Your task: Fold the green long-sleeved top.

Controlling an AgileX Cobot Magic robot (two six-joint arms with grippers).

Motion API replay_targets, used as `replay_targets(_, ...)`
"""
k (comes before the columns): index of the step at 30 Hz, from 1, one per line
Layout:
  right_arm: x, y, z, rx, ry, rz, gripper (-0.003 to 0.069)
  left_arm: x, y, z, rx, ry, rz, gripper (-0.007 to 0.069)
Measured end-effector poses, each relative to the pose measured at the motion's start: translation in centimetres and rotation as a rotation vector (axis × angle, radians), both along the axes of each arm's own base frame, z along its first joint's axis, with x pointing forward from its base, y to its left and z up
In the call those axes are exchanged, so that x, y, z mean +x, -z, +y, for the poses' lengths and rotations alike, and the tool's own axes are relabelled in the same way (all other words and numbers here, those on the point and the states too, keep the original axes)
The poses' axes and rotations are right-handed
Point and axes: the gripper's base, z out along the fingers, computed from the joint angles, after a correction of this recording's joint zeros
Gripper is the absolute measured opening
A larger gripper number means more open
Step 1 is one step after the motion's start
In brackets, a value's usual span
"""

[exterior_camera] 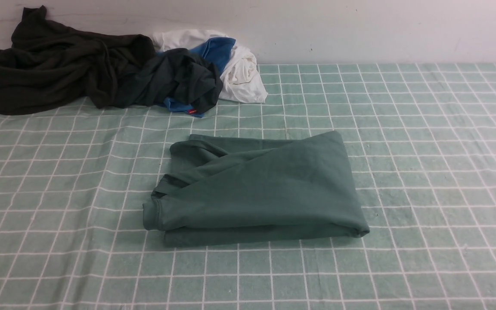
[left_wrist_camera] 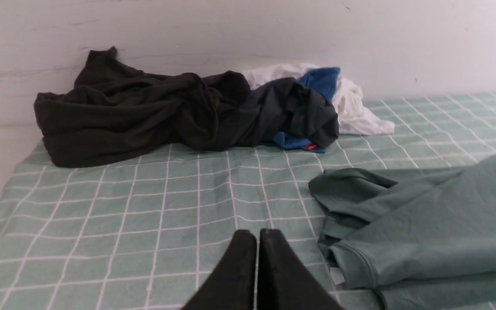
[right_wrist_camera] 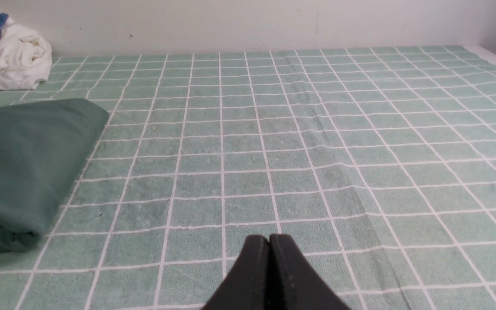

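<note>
Top (exterior_camera: 265, 189) lies mid-table as one compact bundle, folded over itself, though I judge the folding has yet to begin. So my left gripper (left_wrist_camera: 257, 234) and right gripper (right_wrist_camera: 269, 239) hang off the cloth (exterior_camera: 424, 172) on either side of it, jaws pressed together, holding nothing. Count: one green top, two grippers, and one heap (exterior_camera: 101, 73) by the wall holding at least four garments: two dark, one white, one blue.

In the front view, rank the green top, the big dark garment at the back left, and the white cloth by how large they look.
1. green long-sleeved top, folded over itself and nearest the camera, which may flatter it
2. big dark garment, close behind it in apparent size, though farther back
3. white cloth, clearly smallest and partly covered
</note>
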Motion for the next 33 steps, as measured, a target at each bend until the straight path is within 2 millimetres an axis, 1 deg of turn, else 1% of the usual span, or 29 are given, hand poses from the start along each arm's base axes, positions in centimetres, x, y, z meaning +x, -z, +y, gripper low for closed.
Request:
replay_targets(4,0.0,0.0,0.0,0.000,0.000,0.000,-0.0014,0.5,3.2,0.2,-0.036,-0.082,0.031,-0.0003)
replay_targets(5,0.0,0.0,0.0,0.000,0.000,0.000,-0.0014,0.7,4.6,0.3,-0.017,-0.101,0.069,-0.0003)
replay_targets(6,0.0,0.0,0.0,0.000,0.000,0.000,-0.0014,0.7,4.6,0.2,-0.020,-0.101,0.069,-0.0003)
replay_targets(7,0.0,0.0,0.0,0.000,0.000,0.000,-0.0014,0.9,6.2,0.3,0.013,-0.104,0.115,-0.0003)
replay_targets(9,0.0,0.0,0.0,0.000,0.000,0.000,-0.0014,0.9,7.3,0.2,0.039,-0.096,0.151,-0.0003)
replay_targets(14,0.0,0.0,0.0,-0.001,0.000,0.000,-0.0014,0.9,7.5,0.1,0.039,-0.072,0.166,-0.0003)
replay_targets(33,0.0,0.0,0.0,0.017,0.003,-0.002,-0.0014,0.9,7.5,0.1,0.041,-0.068,0.167,-0.0003)
